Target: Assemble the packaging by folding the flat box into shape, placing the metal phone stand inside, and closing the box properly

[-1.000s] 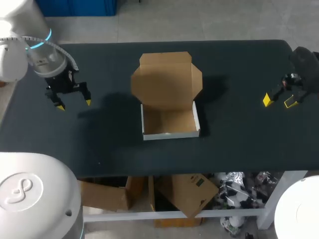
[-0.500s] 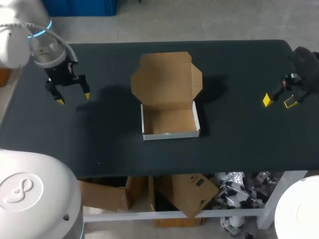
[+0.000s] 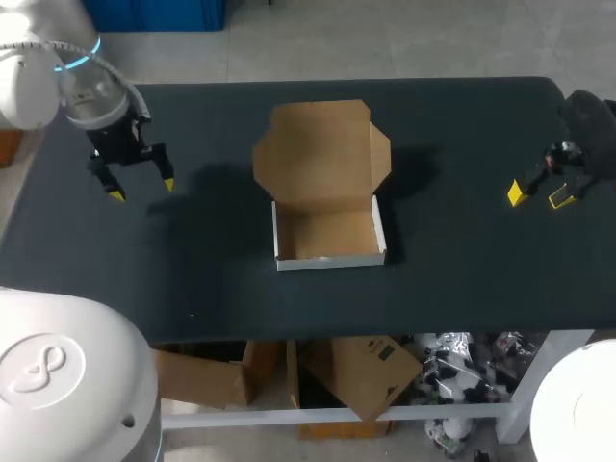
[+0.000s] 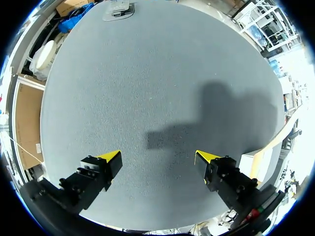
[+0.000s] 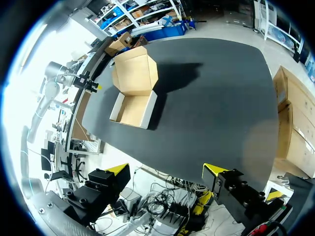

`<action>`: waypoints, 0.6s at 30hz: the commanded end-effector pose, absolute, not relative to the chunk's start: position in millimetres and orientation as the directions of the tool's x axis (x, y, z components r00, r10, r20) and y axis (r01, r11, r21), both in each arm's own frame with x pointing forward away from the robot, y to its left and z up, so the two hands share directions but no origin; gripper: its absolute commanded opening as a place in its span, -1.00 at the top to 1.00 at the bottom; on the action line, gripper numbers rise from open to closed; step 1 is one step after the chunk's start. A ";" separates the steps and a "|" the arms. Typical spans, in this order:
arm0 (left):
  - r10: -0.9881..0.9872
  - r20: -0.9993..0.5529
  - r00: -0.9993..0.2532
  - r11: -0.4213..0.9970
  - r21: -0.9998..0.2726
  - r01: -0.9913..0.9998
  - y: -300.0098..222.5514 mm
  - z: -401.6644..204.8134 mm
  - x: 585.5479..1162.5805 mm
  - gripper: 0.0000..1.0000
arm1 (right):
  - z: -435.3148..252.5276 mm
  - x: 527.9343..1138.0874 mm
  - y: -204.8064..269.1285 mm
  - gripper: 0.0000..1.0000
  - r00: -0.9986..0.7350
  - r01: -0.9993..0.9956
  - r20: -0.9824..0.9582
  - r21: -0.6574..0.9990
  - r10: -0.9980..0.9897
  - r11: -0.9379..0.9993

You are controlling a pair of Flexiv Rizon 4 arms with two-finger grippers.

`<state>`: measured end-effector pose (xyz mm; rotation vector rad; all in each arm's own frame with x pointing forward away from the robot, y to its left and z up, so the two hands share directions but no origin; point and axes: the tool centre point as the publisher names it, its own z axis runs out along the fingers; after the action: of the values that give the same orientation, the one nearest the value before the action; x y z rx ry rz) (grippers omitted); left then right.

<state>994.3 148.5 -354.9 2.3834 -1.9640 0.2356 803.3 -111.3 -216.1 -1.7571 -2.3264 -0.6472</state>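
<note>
A folded-up cardboard box (image 3: 325,237) with white outer walls stands at the table's middle, its lid flap (image 3: 322,154) raised at the back. The inside looks empty; the metal phone stand shows at the top of the left wrist view. My left gripper (image 3: 141,187) hangs open over the table's far left, well apart from the box. In the left wrist view its fingers (image 4: 101,164) spread over bare dark tabletop. My right gripper (image 3: 538,195) hangs open at the table's right edge. From the right wrist view the box (image 5: 134,108) lies far ahead of the right gripper (image 5: 166,174).
The dark table (image 3: 462,260) carries only the box and the metal phone stand. My left arm's shadow (image 3: 207,188) falls between the left gripper and the box. Wide bare tabletop lies on both sides of the box.
My left gripper has moved slightly toward the far left of the table, then held still. The right arm and the box have not moved.
</note>
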 end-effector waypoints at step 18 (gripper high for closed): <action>-0.980 0.102 0.172 -0.179 -0.072 -0.981 158.8 -363.7 1026.9 -1.00 | -214.4 802.6 -111.8 -1.00 -0.299 0.945 0.374 0.242 0.878 0.219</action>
<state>1013.2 159.9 -358.0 2.3980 -2.0081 0.2268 803.4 -111.1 -216.1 -1.7569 -2.3262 -0.6473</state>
